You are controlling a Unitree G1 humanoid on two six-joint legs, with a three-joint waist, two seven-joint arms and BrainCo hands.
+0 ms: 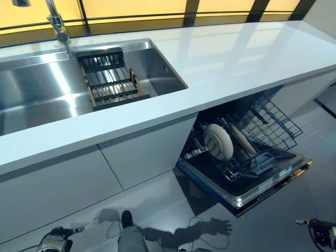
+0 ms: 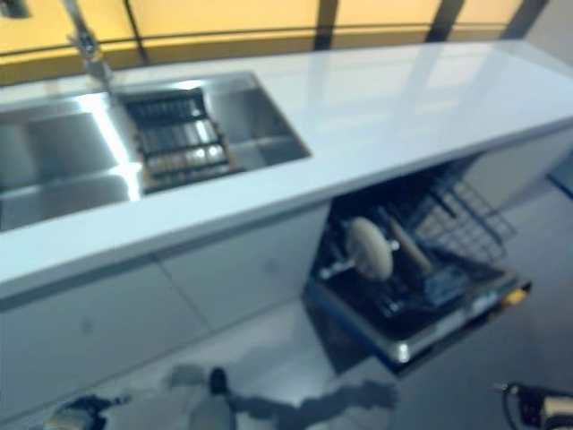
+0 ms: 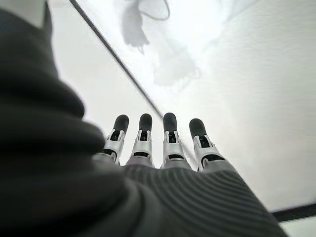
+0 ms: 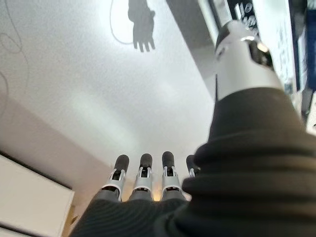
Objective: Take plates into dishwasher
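The left hand (image 3: pixel 163 143) hangs low beside the robot with its fingers (image 3: pixel 169 136) straight and relaxed, nothing between them and only pale floor beyond; in the head views it shows at the bottom left corner. The right hand (image 4: pixel 148 180) is the same, fingers (image 4: pixel 168 173) stretched out and empty and the thumb apart, showing at the bottom right corner of the head views, well apart from the work. Outward from the hands, the dishwasher (image 1: pixel 247 181) stands open under the white counter (image 1: pixel 226 58), its door dropped and the lower rack (image 1: pixel 262 131) pulled out. 2 plates (image 1: pixel 218 140) stand on edge between the rack's tines, a round pale one facing the camera and a 2nd (image 1: pixel 241 139) leaning just beside it. The sink (image 1: pixel 31 89) to the left holds only a dark slatted drying rack (image 1: pixel 109 77), and no further plate is visible on the counter or in the basin, so the loading looks largely done. By their look the plates are likely stiff, glazed ceramic: moderately heavy, slick and brittle at the rim. A sound hold would be a pinch at the upper edge, thumb on 1 face and fingers on the other, lowering each straight between tines without knocking its neighbour.
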